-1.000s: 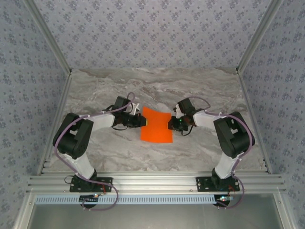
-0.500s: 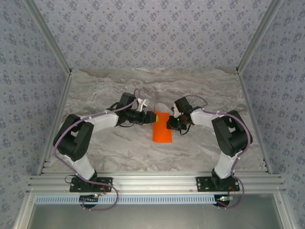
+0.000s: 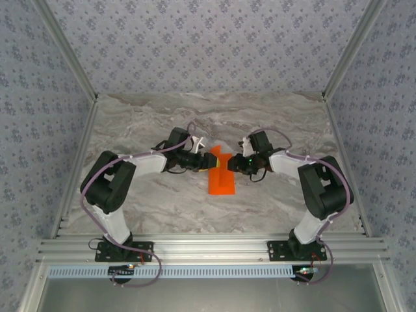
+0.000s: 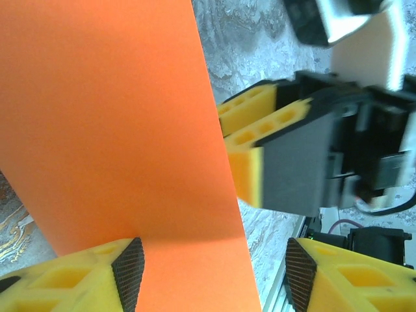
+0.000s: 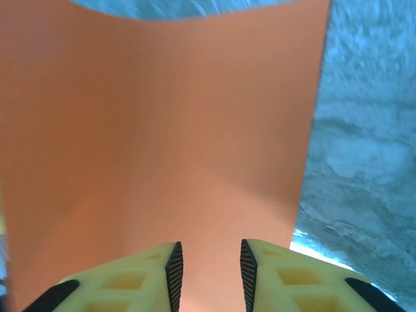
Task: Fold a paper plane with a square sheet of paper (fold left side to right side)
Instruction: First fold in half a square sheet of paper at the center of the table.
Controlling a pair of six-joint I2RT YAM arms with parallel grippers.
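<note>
The square sheet of paper [image 3: 221,182] lies on the marble table as a narrow bright orange strip, its left side brought over to the right, with its far end a little raised between the grippers. My left gripper [image 3: 211,160] is at the strip's far left edge, jaws wide apart. In the left wrist view the paper [image 4: 117,130] runs between the spread jaws of the left gripper [image 4: 214,276], and the right gripper's yellow fingers [image 4: 250,169] sit just beyond its edge. My right gripper [image 3: 232,164] faces it from the right. In the right wrist view that gripper [image 5: 210,273] stands open over the paper [image 5: 162,130].
The grey marble table [image 3: 162,201] is walled by patterned panels on three sides. Aluminium posts rise at the back corners, and an aluminium rail [image 3: 208,250] with both arm bases runs along the near edge.
The left gripper swept right, carrying the paper's left side over, so the flat square became a narrow strip. Both grippers, shut on the paper's edges earlier, have opened.
</note>
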